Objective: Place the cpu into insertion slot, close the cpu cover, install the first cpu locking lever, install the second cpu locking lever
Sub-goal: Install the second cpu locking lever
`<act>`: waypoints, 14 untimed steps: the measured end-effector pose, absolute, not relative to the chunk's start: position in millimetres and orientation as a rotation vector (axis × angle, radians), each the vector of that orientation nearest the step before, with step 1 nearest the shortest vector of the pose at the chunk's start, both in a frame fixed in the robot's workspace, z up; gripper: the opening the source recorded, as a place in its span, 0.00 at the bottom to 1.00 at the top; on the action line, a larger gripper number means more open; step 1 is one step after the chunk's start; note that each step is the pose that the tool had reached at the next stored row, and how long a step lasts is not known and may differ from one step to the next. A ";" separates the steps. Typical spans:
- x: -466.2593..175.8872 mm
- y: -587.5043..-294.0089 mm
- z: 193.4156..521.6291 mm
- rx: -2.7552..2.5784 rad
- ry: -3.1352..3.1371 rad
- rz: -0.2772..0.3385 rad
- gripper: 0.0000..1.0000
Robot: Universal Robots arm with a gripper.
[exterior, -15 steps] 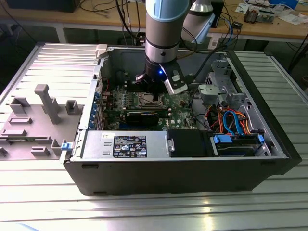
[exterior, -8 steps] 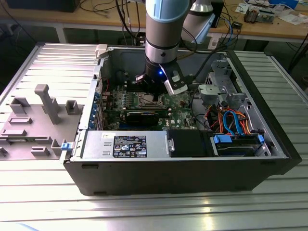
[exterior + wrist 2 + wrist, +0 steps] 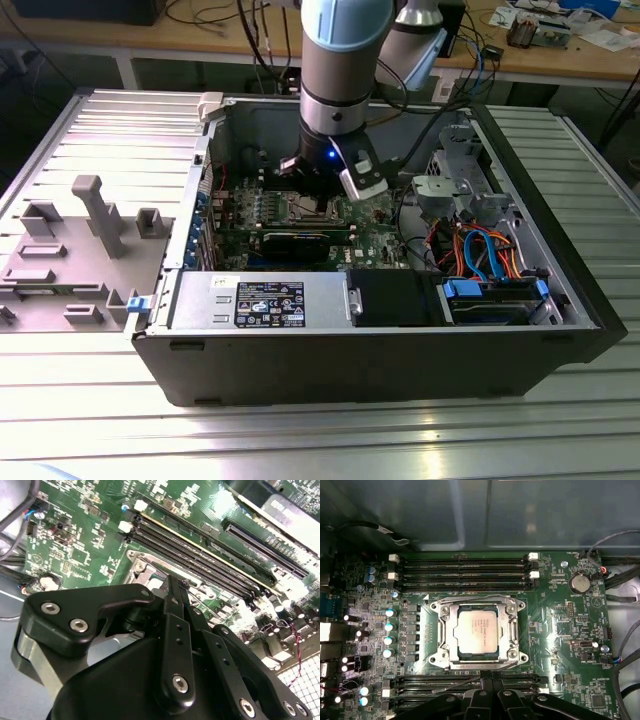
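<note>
One chip, the cpu [image 3: 477, 630], is lying flat in the insertion slot [image 3: 436, 658] on the green circuit board [image 3: 560, 625], and the cpu cover [image 3: 511, 630] is lying down around it, its window framing the silver top. In the first wrist view the gripper [image 3: 489, 681] is hanging just beside the slot's edge, on the side away from the upper memory slots [image 3: 465, 572]. Its fingers [image 3: 485, 680] are pressing together and pinching nothing that I can see.

The risk, as I judge it, is in how close things are sitting: the tips are hovering near the cover and the neighbouring memory slots, so a stray sideways push could be scraping the board or lifting the cover off the chip.

A thin metal rod [image 3: 457, 684] is crossing beneath the fingers — whether it is a locking lever, and whether either lever is latched, I cannot tell. In the exterior view the arm is blocking the slot inside the computer case [image 3: 400, 350] on the worktop [image 3: 300, 440].
</note>
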State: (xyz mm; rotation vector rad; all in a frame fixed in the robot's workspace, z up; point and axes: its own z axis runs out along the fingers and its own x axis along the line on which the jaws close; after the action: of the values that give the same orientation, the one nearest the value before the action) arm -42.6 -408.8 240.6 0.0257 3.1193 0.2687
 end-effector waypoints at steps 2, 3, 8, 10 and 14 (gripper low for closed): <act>-44.6 -410.2 239.4 0.026 3.121 0.274 0.11; -45.0 -410.7 239.0 0.026 3.123 0.276 0.11; -53.4 -411.2 236.5 0.028 3.131 0.290 0.11; -56.7 -411.2 235.7 0.028 3.133 0.294 0.11; -60.3 -412.0 231.7 0.028 3.135 0.301 0.11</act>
State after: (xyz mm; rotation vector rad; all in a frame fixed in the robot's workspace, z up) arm -60.3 -412.0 231.7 0.0285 3.1355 0.3012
